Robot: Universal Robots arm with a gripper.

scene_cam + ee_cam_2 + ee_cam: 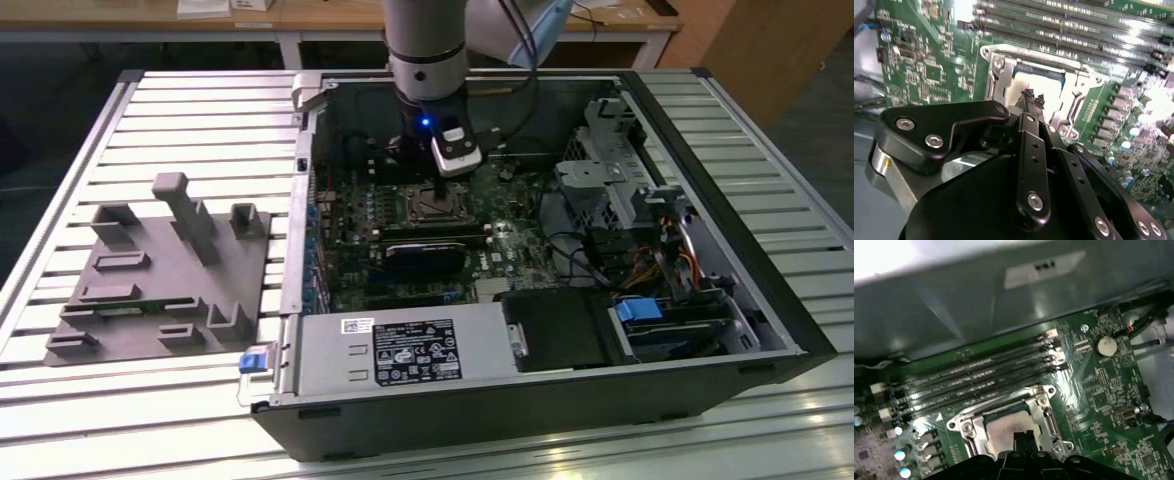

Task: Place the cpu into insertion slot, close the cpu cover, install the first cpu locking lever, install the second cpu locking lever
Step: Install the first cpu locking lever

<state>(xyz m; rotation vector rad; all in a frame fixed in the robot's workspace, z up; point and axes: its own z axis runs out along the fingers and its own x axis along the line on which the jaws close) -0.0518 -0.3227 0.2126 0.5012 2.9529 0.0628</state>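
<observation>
Looking across from the exterior view's left, I see a grey moulded fixture on the slatted table, then the open computer case. My gripper hangs over the insertion slot, its black fingertips pressed together above the dull silvery cpu. The thin metal cpu cover frames the chip.

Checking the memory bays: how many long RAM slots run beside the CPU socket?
8, side by side in two banks of four on the green board next to the insertion slot. Gripper may hide others.
</observation>
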